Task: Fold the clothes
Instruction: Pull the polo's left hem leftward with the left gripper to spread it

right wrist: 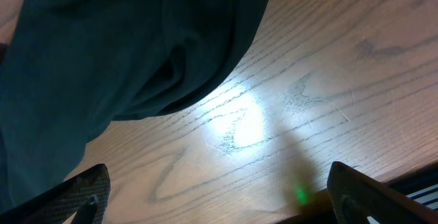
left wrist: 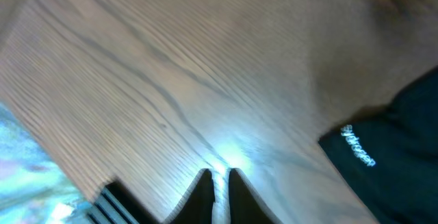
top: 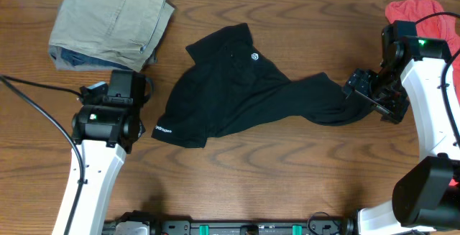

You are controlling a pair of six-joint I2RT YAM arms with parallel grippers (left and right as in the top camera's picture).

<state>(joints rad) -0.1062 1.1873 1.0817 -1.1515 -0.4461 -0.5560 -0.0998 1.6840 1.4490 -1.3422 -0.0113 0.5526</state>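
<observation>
A: Shirt (top: 237, 91), position?

B: Middle of the table (top: 287, 177), crumpled, not flat. The bulk sits left of centre. One narrow stretch of cloth trails off to the right.

A: Long axis?

B: Left to right across the table, dipping a little toward the near edge at the right end. Collar end lies toward the far edge, upper left of the heap. White chest logo faces up, just right of the collar. The hem with the white label points to the near left.

A: Left gripper (left wrist: 219, 183)?

B: Low over bare wood, just left of the hem. Fingers (left wrist: 202, 193) are all but pressed together, with a thin slit of light between them and nothing in it. Its wrist view shows the label corner of the shirt (left wrist: 404, 155) off to the right, apart from the fingertips.

A: Right gripper (top: 363, 88)?

B: At the right end of the trailing cloth. Spread wide: in its wrist view the fingers (right wrist: 89, 190) stand at opposite bottom corners, with bare wood between them. The shirt (right wrist: 102, 46) fills the upper left there, its edge bunched in folds. Overhead I cannot tell whether a finger touches the cloth.

A: Anything else on the table?

B: Folded khaki trousers (top: 111, 23) in the far left corner, well apart from the shirt. A red T-shirt (top: 424, 12) in the far right corner, partly behind the right arm.
</observation>
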